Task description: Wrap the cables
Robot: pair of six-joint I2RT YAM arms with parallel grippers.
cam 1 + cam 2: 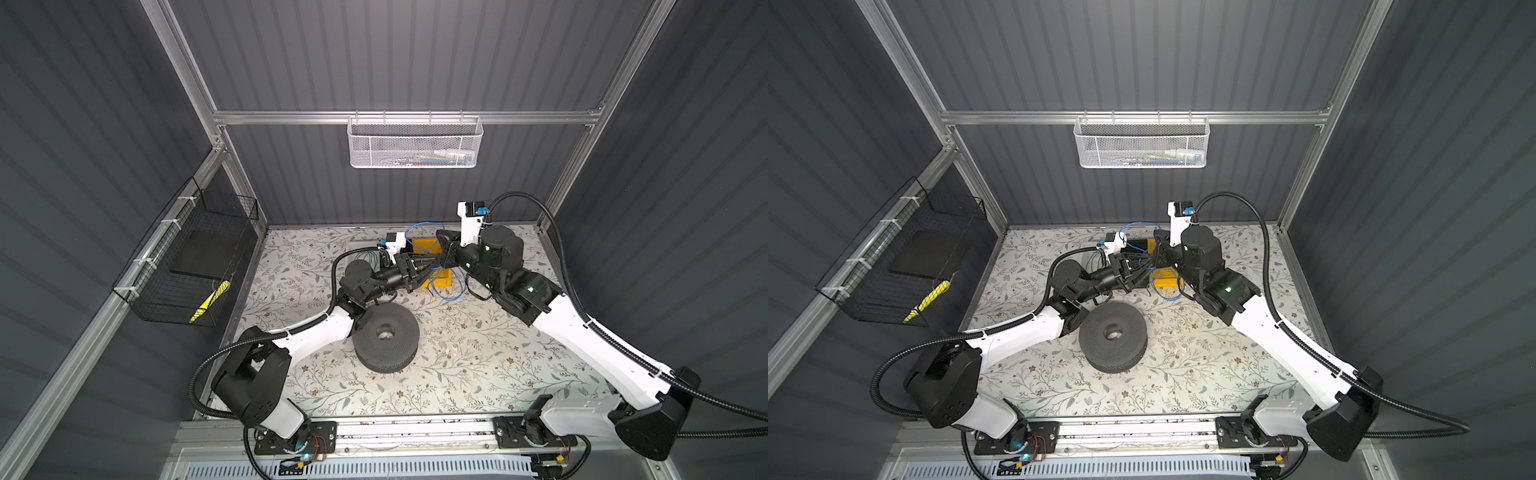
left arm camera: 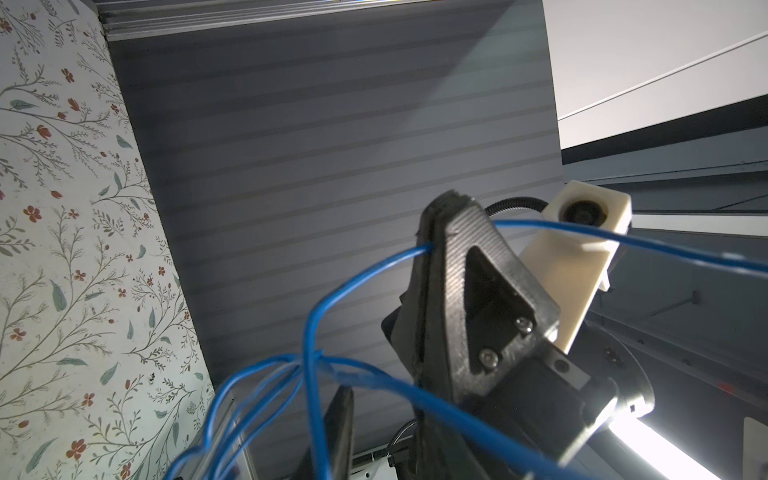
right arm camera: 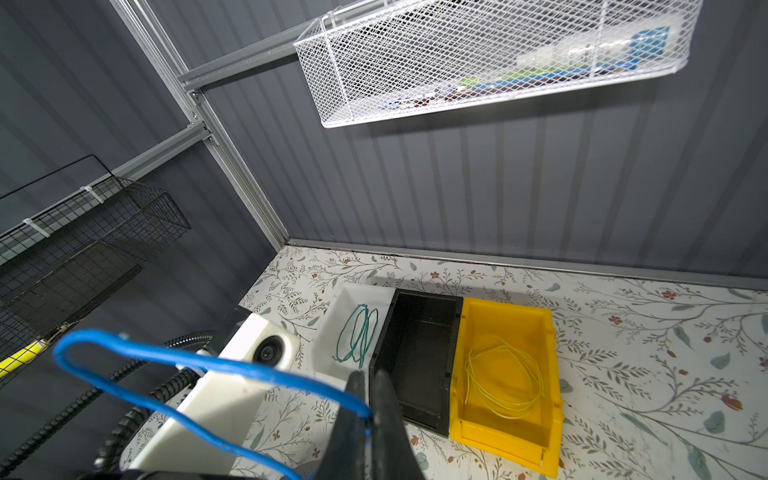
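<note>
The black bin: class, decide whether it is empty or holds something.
Empty: in the right wrist view the black bin shows a bare floor, unlike the white bin beside it, holding green wire.

In both top views the left arm and right arm hide part of the yellow bin. The blue wire blurs past the left wrist view's edge; the mesh basket holds indistinct contents.

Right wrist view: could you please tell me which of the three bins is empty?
The black bin, the middle one: the white bin holds a green wire, the yellow bin a pale yellow wire.
</note>
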